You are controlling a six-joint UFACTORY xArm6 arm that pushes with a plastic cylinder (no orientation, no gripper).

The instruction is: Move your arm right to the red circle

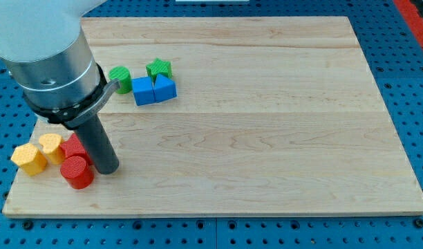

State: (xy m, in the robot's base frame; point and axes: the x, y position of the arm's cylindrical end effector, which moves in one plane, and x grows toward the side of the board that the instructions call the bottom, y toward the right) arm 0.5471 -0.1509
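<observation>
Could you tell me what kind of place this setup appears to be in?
Probably a robotics lab bench: a wooden board lies on a blue perforated table, small coloured blocks such as the red circle and blue cube sit on it, and my tip rests right beside that circle.

Two yellow blocks [39, 153], green cylinder [120, 79], green star [158, 68], two blue blocks [154, 90], wooden board [267, 138]

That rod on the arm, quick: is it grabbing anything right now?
Tool: no jaws, just a rod. My tip holds nothing; it sits beside the red circle, at its right.
</observation>
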